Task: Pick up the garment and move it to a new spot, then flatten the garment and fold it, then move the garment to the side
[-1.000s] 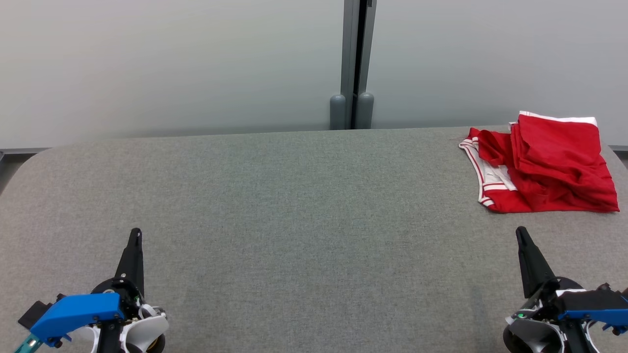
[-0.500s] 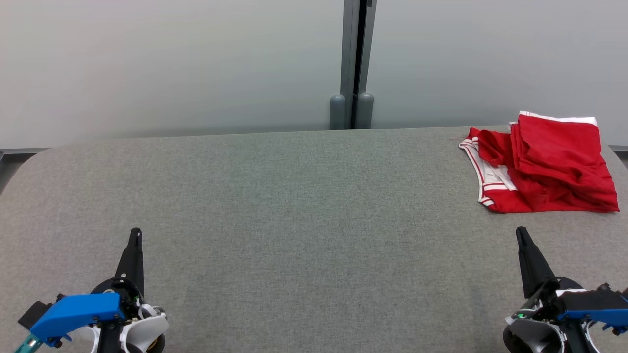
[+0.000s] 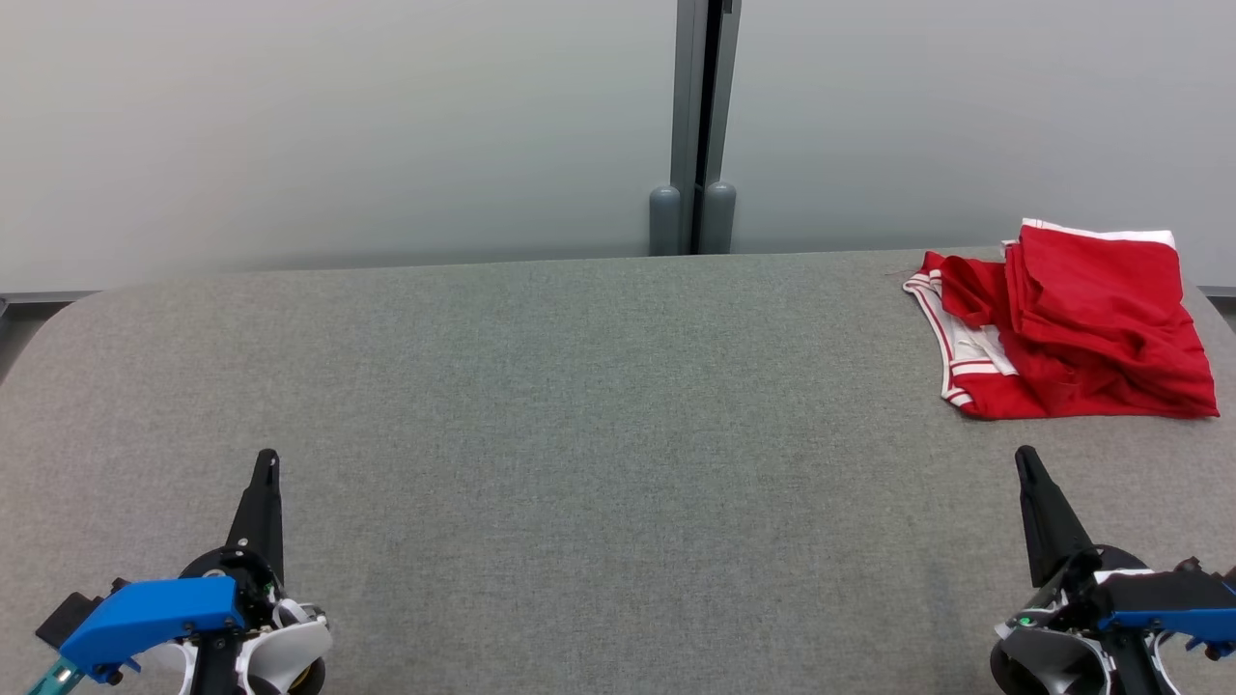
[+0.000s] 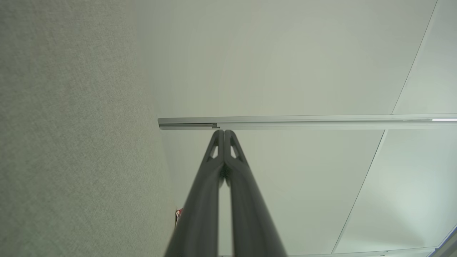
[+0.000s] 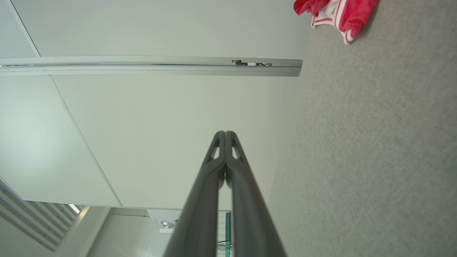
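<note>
Across most of the head view stretches a broad grey felt-covered table [image 3: 599, 405] with a rounded far left corner. Behind it stand plain pale grey wall panels [image 3: 338, 125]. A slim grey metal upright [image 3: 700, 116] divides them, and its two rounded feet meet the table's back edge near the middle.

At the far right of the table lies a red fabric garment with white striped trim [image 3: 1081, 328]. It is loosely folded into a rumpled pile, and its white-edged side is turned toward the table's centre.

At the near left, the left gripper [image 3: 266, 461] points its two long dark fingers away from the robot. They are pressed together tip to tip and hold nothing. At the near right, the right gripper [image 3: 1024, 458] points the same way, likewise closed and empty.

The garment lies ahead of the right gripper and slightly to its right, with bare felt between them. It is well apart from the left gripper, across the width of the table. In the right wrist view the garment sits in a top corner, on the felt, well beyond the closed fingertips.
</note>
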Controlling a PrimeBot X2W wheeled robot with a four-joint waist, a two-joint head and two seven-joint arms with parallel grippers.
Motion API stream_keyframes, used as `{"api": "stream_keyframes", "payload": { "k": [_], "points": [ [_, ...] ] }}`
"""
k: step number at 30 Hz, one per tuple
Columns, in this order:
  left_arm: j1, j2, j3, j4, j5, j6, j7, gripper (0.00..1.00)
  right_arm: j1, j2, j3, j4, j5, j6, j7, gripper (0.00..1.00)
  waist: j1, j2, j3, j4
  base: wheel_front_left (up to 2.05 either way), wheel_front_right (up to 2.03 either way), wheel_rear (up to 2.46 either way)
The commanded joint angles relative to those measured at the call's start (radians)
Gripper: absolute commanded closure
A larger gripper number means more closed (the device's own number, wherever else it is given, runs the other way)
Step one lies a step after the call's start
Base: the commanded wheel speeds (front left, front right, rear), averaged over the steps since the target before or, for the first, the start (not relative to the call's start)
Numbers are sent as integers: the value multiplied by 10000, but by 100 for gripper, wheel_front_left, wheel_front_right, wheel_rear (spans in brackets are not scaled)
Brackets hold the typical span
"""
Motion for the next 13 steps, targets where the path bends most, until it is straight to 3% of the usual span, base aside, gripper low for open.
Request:
{"api": "stream_keyframes", "payload": {
  "k": [1, 13],
  "points": [
    [-99, -27, 11, -39, -30, -55, 33, 100, -140, -55, -25, 18, 30, 4, 34, 100, 0, 0, 0, 0, 0, 0, 0],
    [-99, -27, 10, -39, -30, -55, 33, 100, -140, -55, -25, 18, 29, 4, 34, 100, 0, 0, 0, 0, 0, 0, 0]
  ]
}}
